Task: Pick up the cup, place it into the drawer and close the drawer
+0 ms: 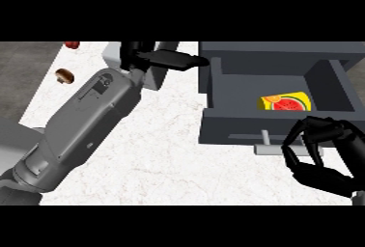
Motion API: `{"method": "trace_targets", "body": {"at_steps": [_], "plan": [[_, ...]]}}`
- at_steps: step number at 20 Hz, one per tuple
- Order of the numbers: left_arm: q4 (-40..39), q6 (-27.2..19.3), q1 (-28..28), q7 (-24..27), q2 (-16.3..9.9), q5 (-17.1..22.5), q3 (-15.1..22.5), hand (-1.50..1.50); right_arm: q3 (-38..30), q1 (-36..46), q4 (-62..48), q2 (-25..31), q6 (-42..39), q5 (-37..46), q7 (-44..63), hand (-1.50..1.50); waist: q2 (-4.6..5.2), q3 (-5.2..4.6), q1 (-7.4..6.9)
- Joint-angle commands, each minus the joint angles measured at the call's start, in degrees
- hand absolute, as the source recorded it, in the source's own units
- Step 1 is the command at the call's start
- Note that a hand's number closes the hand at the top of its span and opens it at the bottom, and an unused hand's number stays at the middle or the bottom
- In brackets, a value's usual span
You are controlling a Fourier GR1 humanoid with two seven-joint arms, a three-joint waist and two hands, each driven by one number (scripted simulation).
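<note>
Already the cup point(285, 102) lies on its side inside the open drawer point(214, 87), right of centre in the frame, its yellow wall printed with a watermelon slice. It looks like a light, thin-walled thing, probably smooth and a little slippery, stiff enough to keep its shape; were it to be taken up again, a hold across its round wall would suit it best. By my reading only the closing is left. The drawer is a dark grey box with a pale handle point(267, 144) on its front, in the lower right. The right robot hand point(321, 154) hangs just beside that handle with fingers curled and nothing in them. The left robot hand point(167, 59) shows at the upper middle, fingers stretched straight toward the drawer's back corner, holding nothing. The desk point(171, 149) is white and faintly marbled, flat and hard. Two small things, one red point(72, 45) and one brown point(65, 75), sit at the upper left
</note>
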State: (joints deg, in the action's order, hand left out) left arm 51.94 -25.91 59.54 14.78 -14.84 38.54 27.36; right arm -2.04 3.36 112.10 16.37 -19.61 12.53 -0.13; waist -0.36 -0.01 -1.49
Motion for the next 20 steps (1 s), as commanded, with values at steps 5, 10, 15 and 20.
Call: {"method": "trace_targets", "body": {"at_steps": [5,10,15,20], "plan": [[10.77,2.19,-10.87,-1.18,-6.08,0.18,-2.63,-1.50,9.41,7.29,-11.21,-0.39,5.59,18.48,-3.35,1.50,0.34,-0.01,-0.68],[16.77,4.55,-17.37,-1.33,-10.12,0.99,-4.03,-1.50,14.09,8.58,-19.57,2.44,8.89,29.88,-6.63,1.50,0.30,0.00,-1.08],[22.49,6.54,-24.13,-0.64,-14.44,1.38,-6.83,-1.50,17.85,13.39,-34.87,-0.99,16.98,38.66,-10.01,1.50,0.44,0.05,-1.12],[28.24,9.46,-30.06,-2.65,-18.21,1.81,-9.94,-1.50,13.52,21.32,-52.96,-3.09,23.57,39.30,-16.71,1.50,0.49,0.07,-0.33]]}}
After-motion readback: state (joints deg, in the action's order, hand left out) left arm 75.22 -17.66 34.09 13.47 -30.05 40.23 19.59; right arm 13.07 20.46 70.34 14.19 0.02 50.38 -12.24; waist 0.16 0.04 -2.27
